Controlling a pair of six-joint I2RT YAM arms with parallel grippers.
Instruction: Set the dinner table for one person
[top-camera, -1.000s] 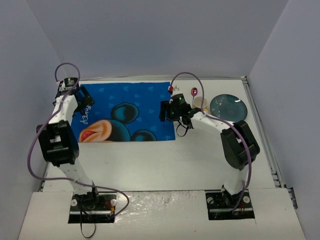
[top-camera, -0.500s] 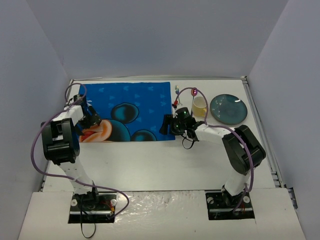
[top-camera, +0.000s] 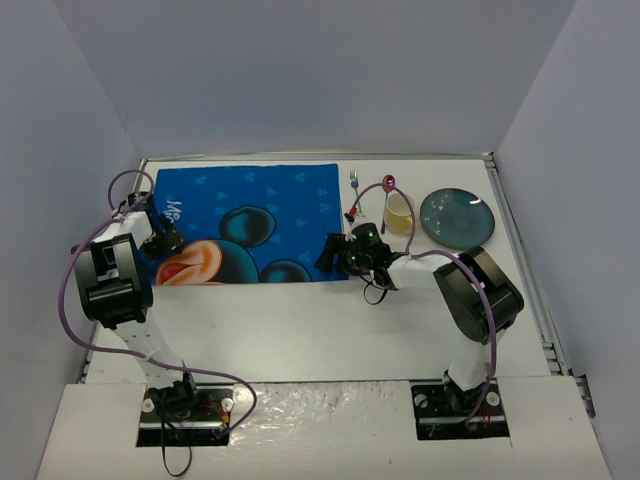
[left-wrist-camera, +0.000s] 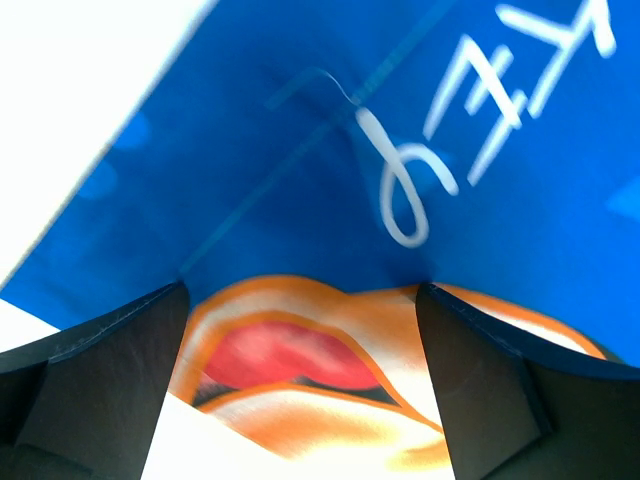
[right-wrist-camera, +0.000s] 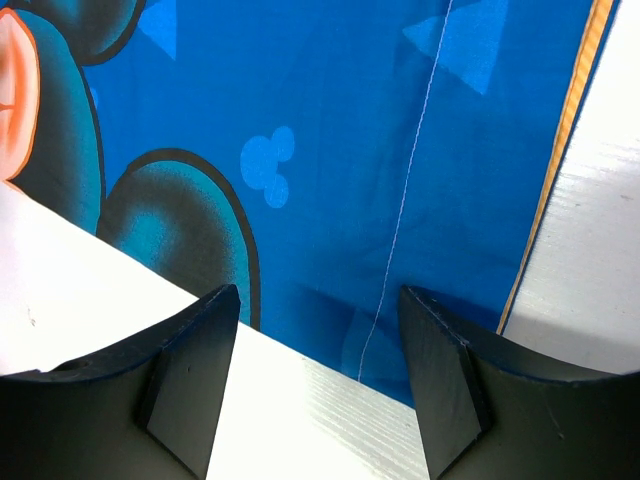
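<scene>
Well, the dinner table (top-camera: 300, 330) filled our overhead view, white and metal-edged. A blue cartoon mat (top-camera: 260, 200) lay on its far left part. Both wrist views cut that mat off. The left gripper (left-wrist-camera: 300, 290) hung wide open over the mat's near-left corner. The right gripper (right-wrist-camera: 318, 292) was spread and empty above the mat's near-right edge. We couldn't tell what the cup (top-camera: 399, 212) held beside the teal plate (top-camera: 456, 216). Grey walls (top-camera: 320, 70) closed us in.
</scene>
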